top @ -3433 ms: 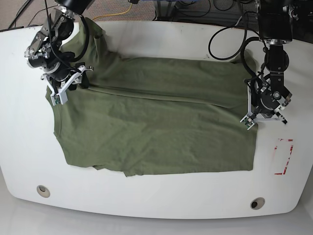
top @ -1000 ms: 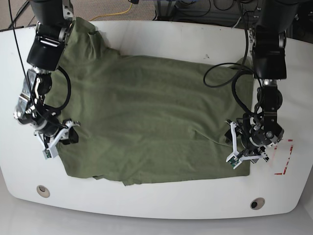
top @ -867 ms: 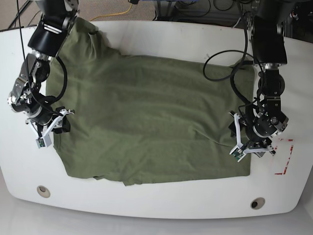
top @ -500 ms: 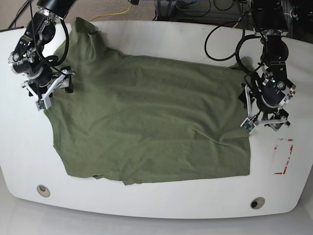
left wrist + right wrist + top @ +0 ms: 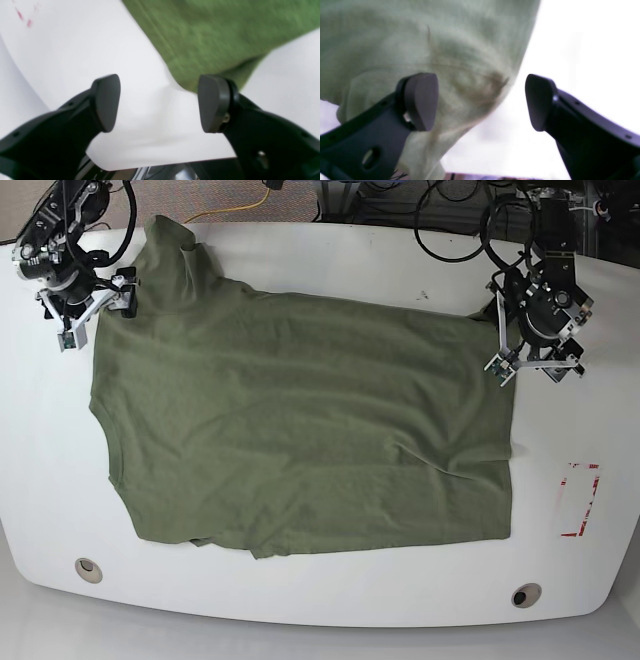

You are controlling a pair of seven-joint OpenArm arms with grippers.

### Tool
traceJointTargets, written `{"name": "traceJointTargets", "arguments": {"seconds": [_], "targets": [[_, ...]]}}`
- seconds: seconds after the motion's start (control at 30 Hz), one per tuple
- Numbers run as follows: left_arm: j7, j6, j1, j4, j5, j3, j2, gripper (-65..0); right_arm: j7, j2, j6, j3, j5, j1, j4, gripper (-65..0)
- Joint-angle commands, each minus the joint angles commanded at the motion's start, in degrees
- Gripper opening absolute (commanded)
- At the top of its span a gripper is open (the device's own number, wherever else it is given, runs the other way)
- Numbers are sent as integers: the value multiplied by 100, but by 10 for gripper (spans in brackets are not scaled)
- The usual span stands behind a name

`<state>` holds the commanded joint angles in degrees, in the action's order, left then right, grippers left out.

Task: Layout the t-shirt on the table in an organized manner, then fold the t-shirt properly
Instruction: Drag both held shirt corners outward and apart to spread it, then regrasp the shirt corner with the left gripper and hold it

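Matt cloth t-shirt (image 5: 300, 420); glossy, seemingly smooth table (image 5: 330, 265).

t-shirt (image 5: 300, 430) flat mid-table (image 5: 330, 595) | left gripper (image 5: 530, 370) at its far right corner | right gripper (image 5: 88, 315) at its far left corner

No readable text, label, brand or number is showing in any view. The only marking is a red tape rectangle (image 5: 579, 500) lying on the table (image 5: 330, 595) at about four o'clock, carrying no lettering; faint red flecks (image 5: 23, 17) are showing blurred in the left wrist view.
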<state>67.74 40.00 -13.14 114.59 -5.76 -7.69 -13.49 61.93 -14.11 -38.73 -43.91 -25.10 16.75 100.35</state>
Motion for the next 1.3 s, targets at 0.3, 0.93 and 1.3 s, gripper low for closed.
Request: {"name": "traceJointTargets", "arguments": {"seconds": [0.3,0.93,1.3], "targets": [[0,0,-9,0,0,-9,-9,-281,-229,-79,-127,18,0,-149,-1125,-146],[9,0,-97,0,0,-571,-26,-281,-237,105,-127,264,9,-185,-1371,-639],[9,0,-545,0,0,-607,-26,-281,-237,273,-127,396,9,-193,-1371,-640]]}}
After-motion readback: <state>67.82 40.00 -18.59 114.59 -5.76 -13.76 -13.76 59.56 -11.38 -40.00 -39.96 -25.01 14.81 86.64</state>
